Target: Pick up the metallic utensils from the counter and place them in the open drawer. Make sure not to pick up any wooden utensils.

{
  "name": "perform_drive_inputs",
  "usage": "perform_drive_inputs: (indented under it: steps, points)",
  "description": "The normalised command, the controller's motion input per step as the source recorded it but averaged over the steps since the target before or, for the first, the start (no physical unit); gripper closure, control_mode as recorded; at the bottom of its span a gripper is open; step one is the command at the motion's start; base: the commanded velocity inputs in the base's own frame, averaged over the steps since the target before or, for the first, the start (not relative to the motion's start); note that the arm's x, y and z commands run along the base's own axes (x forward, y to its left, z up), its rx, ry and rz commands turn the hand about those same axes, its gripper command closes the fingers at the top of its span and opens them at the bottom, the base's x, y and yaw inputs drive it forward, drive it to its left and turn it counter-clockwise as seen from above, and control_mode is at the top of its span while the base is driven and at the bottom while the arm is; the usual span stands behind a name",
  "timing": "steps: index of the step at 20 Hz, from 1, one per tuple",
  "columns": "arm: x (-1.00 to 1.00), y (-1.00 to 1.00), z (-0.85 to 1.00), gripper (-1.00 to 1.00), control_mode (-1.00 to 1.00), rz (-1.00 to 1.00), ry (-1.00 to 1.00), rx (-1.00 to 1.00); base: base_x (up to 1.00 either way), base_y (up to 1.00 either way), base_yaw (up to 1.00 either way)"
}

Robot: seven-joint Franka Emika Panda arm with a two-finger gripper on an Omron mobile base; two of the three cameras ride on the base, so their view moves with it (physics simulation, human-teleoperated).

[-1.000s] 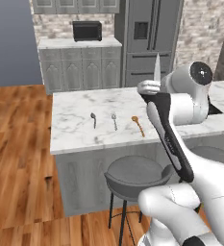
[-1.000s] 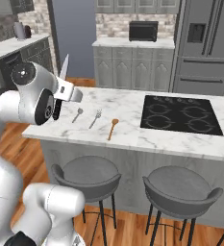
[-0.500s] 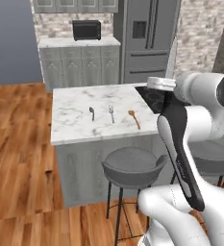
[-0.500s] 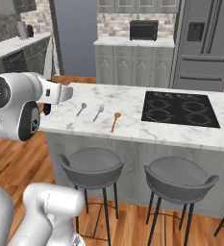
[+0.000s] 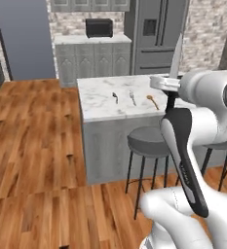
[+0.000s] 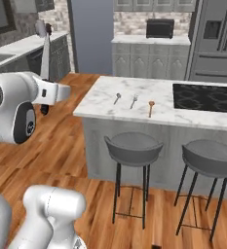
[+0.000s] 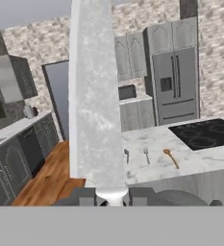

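My gripper (image 5: 171, 81) is shut on the knife (image 5: 176, 54), whose silver blade points straight up. From the right base the gripper (image 6: 47, 92) is left of the island, with the knife (image 6: 45, 52) rising above it and its black handle below. The blade (image 7: 94, 96) stands tall in the hand view above the gripper (image 7: 111, 198). On the white marble counter (image 5: 99, 106) lie a spoon (image 5: 115, 97), a fork (image 5: 133, 98) and the orange-brown wooden spoon (image 5: 153, 101). They also appear as spoon (image 6: 117, 98), fork (image 6: 134, 100) and wooden spoon (image 6: 150, 108). The drawer is out of view.
Two grey stools (image 6: 133, 148) (image 6: 211, 155) stand in front of the island. A black cooktop (image 6: 205, 96) sits at its right end. A steel fridge (image 5: 156, 36) and a microwave (image 5: 99, 27) line the back wall. Another counter (image 6: 17, 46) runs along the left. Wood floor spreads left of the island.
The whole scene has shifted: the base has moved and the island now sits farther off. The knife stays upright in the gripper; the cutlery on the counter has not moved.
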Motion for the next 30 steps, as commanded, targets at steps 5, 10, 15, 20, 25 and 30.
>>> perform_drive_inputs:
  steps: [5,10,15,20,25,30]
  points:
    - [0.00,0.00,0.00,1.00,1.00,0.00,0.00,0.00,-0.02,1.00,-0.03]
    - [0.00,0.00,0.00,1.00,1.00,0.00,0.00,0.00,0.45,0.73,0.52]
    - [0.00,0.00,0.00,1.00,1.00,0.00,0.00,0.00,0.99,0.53,0.44]
    - [0.00,0.00,0.00,1.00,1.00,0.00,0.00,0.00,0.58,0.38,0.62]
    - [0.00,0.00,0.00,1.00,1.00,0.00,0.00,0.00,0.29,0.06,0.91]
    - [0.00,0.00,0.00,1.00,1.00,0.00,0.00,0.00,0.26,-0.27,0.89]
